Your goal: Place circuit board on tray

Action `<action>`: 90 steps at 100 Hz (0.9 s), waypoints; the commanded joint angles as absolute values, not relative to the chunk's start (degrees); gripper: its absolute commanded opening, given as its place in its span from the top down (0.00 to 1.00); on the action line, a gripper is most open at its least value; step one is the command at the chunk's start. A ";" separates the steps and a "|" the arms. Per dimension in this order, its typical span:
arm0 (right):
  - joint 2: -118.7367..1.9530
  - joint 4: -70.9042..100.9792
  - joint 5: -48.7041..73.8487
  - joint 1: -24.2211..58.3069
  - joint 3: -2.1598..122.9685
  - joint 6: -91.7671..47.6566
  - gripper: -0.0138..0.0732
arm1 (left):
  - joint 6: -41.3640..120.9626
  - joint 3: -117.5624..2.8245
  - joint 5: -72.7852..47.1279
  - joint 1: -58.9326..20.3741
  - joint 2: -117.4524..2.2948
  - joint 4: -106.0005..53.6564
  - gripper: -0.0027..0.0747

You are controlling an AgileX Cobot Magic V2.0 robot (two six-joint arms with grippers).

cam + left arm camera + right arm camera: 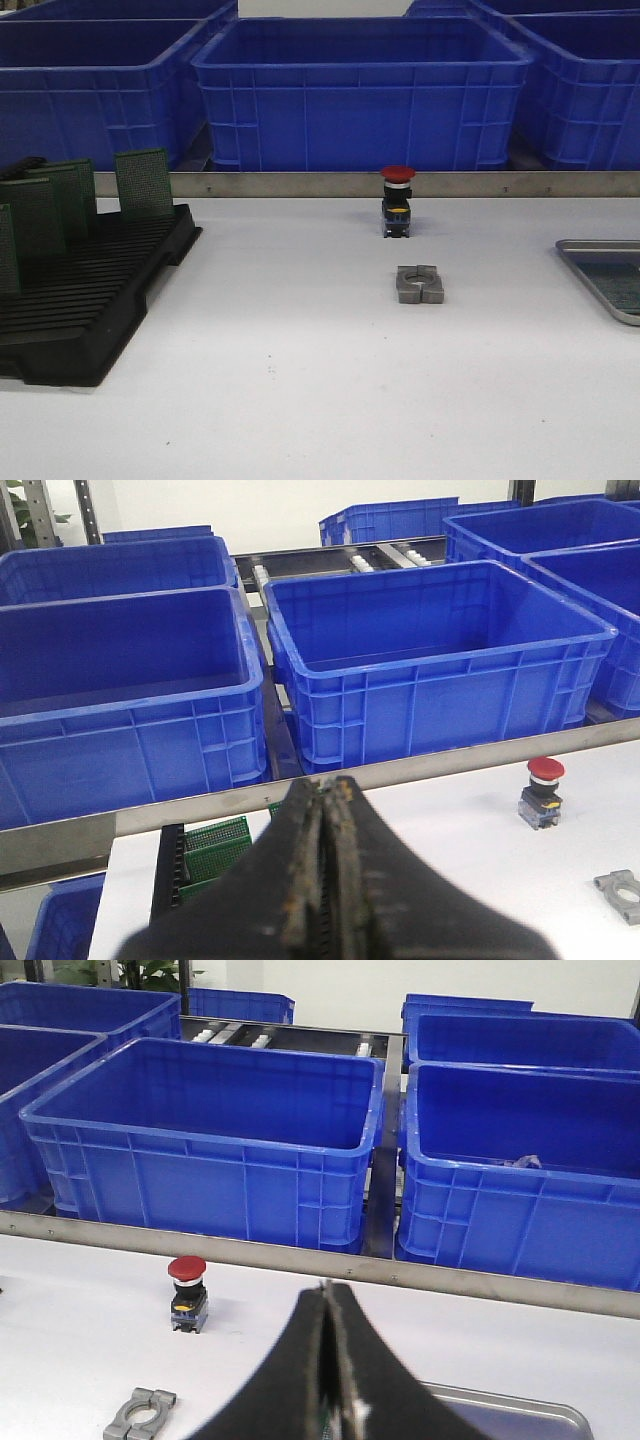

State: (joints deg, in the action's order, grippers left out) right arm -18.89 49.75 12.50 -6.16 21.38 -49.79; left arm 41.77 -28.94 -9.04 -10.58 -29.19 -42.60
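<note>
Both hands are clenched on nothing: left hand (325,880), right hand (328,1370). Boards (143,183) stand in the rack (90,300); the tray (590,262) lies well apart on the desk (300,400).

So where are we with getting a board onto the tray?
It looks done. The green circuit boards stand upright in the black rack at the table's left, and the part of the tray in view at the right edge shows a dark green board lying in it. Both the left gripper and right gripper are closed and empty.
</note>
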 commanded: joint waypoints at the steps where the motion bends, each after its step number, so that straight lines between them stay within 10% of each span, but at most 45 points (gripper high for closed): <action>1: -19.10 50.91 9.27 -6.03 22.79 -50.18 0.92 | 41.29 -30.55 -5.19 -10.55 -29.31 -43.13 0.99; 35: -19.10 50.91 9.27 -6.03 22.79 -50.18 0.92 | -1.84 -30.55 -5.50 -10.55 -26.46 2.51 0.99; 90: -19.10 50.91 9.33 -6.03 22.79 -50.18 0.92 | -2.49 -12.48 -4.48 -10.55 -7.71 5.25 0.99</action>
State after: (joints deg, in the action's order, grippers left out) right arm -18.89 49.75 12.50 -6.16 21.38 -49.79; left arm -1.79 -14.14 -9.54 -10.58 -10.59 5.19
